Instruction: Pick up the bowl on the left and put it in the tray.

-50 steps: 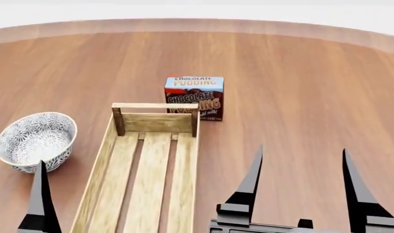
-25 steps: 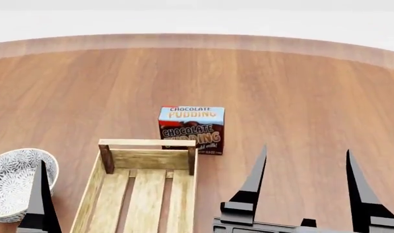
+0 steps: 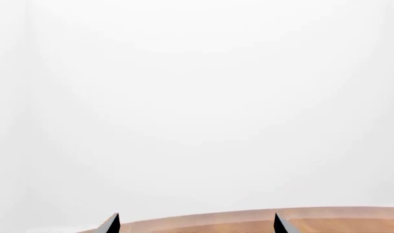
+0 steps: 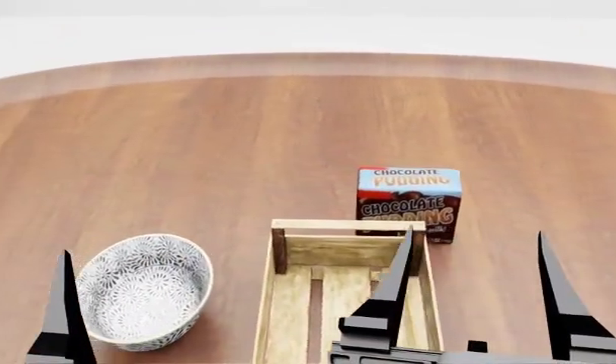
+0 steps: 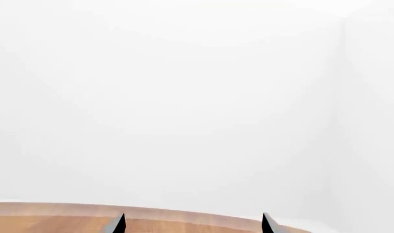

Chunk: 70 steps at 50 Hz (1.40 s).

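Bowl (image 4: pixel 144 290) sits just left of tray (image 4: pixel 346 299), untouched. Both grippers spread wide, empty. Drop left gripper (image 3: pixel 195 224) over the bowl's rim, pinch the wall, lift straight.

Bright, even, sharp renders; faint soft shadows

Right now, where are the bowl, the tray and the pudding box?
bowl (image 4: pixel 144 292): head view, on its patterned inside.
tray (image 4: pixel 343 225): head view, on the raised far end rail.
chocolate pudding box (image 4: pixel 407 203): head view, on its printed front face.
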Available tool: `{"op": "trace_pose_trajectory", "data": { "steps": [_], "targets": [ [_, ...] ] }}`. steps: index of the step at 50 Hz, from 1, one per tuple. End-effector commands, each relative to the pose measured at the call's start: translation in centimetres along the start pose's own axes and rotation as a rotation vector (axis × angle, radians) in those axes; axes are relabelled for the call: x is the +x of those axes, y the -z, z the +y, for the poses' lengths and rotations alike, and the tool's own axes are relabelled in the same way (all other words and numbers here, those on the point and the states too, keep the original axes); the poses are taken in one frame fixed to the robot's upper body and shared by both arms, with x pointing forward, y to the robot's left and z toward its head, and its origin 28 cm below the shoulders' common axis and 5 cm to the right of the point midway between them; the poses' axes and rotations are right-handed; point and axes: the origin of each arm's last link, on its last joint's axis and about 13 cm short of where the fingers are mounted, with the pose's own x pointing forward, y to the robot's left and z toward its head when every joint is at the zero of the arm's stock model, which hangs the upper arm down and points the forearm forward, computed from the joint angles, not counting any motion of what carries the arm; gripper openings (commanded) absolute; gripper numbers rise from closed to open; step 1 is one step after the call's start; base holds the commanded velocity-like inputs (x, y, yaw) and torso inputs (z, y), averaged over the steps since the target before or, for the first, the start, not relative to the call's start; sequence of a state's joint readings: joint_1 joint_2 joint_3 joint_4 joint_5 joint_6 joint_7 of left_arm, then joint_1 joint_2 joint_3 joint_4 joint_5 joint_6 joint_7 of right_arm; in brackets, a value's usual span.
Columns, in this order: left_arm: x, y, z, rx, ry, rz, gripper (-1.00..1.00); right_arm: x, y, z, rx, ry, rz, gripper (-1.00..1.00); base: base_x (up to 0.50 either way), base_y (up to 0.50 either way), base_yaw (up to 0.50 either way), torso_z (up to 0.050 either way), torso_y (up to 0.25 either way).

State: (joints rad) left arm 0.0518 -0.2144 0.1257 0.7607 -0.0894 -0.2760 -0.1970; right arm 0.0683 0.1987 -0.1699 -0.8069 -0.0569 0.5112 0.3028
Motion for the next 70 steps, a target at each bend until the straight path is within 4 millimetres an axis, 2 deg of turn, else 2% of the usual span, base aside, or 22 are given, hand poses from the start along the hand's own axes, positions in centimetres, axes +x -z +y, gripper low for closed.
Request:
{"op": "trace_pose_trajectory", "data": {
  "steps": [1,6,42,70],
  "targets": [
    [-0.02,0.04,0.0,-0.004,-0.002,0.002,1.0,-0.03,-0.03,0.0,0.002,0.0,0.0,1.0,0.0,0.5,0.0,0.0,0.0],
    [-0.03,0.06,0.05,-0.031,-0.003,0.034,1.0,-0.08,-0.02,-0.15,0.056,0.015,-0.009,1.0,0.01,0.2,0.0,0.016,0.0],
    [-0.13,-0.03,0.11,-0.05,0.002,0.054,1.0,-0.14,-0.31,-0.18,0.056,0.017,-0.019,1.0,0.0,0.0,0.0,0.05,0.0],
    [-0.1,0.09,0.02,-0.036,0.017,0.074,1.0,-0.14,-0.79,-0.38,0.057,0.02,-0.035,1.0,0.0,0.0,0.0,0.04,-0.197]
  ]
}}
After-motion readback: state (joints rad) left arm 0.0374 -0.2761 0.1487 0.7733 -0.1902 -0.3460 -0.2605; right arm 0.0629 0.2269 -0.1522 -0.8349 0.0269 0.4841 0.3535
